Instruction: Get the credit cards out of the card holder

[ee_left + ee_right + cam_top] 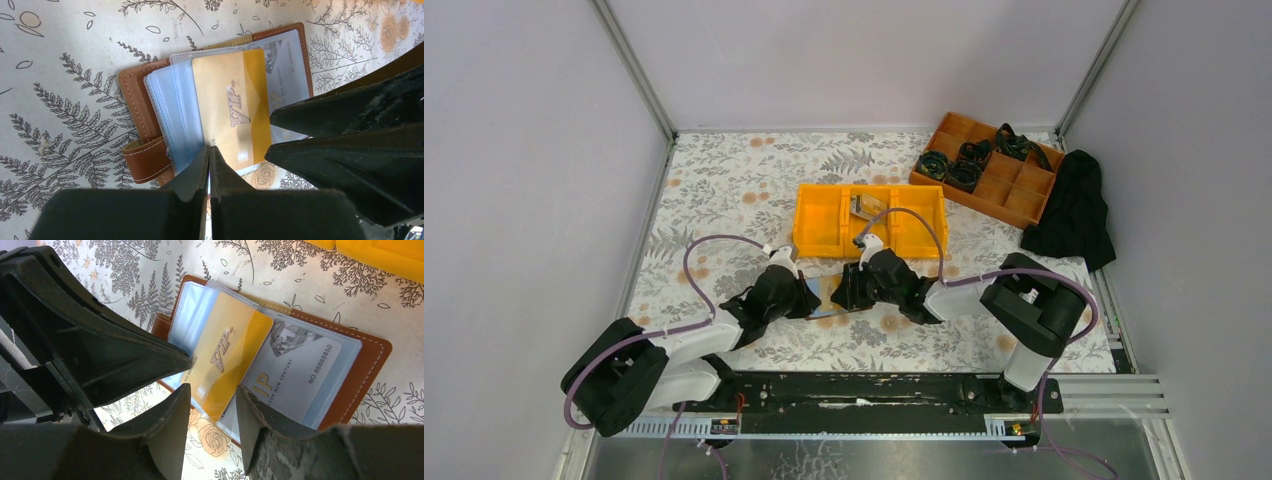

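Note:
The brown leather card holder (pixel 137 95) lies open on the floral cloth, its clear sleeves (pixel 170 110) fanned out. A gold VIP credit card (pixel 227 105) sticks partway out of one sleeve, and a silver-grey credit card (pixel 300 370) sits inside another. My left gripper (pixel 210 150) is shut, with its tips at the near edge of the sleeves beside the gold card. I cannot tell whether a sleeve is pinched. My right gripper (pixel 212 400) is open, its fingers (pixel 180 410) on either side of the gold card's (pixel 225 355) free corner. In the top view both grippers meet over the holder (pixel 829 300).
A yellow compartment bin (pixel 819 225) stands just beyond the holder, with a pale flat thing (pixel 864 208) in its middle section. At the back right are a wooden divided tray (pixel 1014 195) with dark coiled items and a black cloth (pixel 1074 210). Walls enclose the table.

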`<state>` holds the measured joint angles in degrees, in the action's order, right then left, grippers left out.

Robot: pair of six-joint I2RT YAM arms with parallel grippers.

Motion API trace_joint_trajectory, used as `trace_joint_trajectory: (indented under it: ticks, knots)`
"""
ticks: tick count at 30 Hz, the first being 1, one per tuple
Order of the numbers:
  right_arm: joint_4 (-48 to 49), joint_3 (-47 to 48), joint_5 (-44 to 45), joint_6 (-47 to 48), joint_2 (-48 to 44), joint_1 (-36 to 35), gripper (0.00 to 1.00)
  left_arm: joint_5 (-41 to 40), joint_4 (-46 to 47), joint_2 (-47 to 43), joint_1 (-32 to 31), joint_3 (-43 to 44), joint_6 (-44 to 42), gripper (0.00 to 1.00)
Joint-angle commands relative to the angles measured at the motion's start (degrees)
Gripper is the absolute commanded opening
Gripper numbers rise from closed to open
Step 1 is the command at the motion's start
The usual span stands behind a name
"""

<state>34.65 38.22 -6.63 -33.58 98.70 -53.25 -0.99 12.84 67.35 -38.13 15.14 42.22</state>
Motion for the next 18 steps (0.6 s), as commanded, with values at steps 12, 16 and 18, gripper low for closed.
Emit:
trace_joint_trajectory:
  ticks: [12, 16, 18]
  knots:
    - [7.9, -3.6, -2.4, -2.8, 0.1, 1.8, 0.43, 0.0, -1.7, 1.2, 0.5, -0.3, -1.9, 0.03]
    - [10.1, -4.0, -3.8, -3.6, 1.1, 1.9, 0.43, 0.5, -1.4, 1.8, 0.4, -0.1, -1.8, 0.03]
    - [11.2, -3.9, -4.9, -4.2, 1.8, 1.9, 0.43, 0.6, -1.3, 2.0, 0.4, -0.1, -1.8, 0.03]
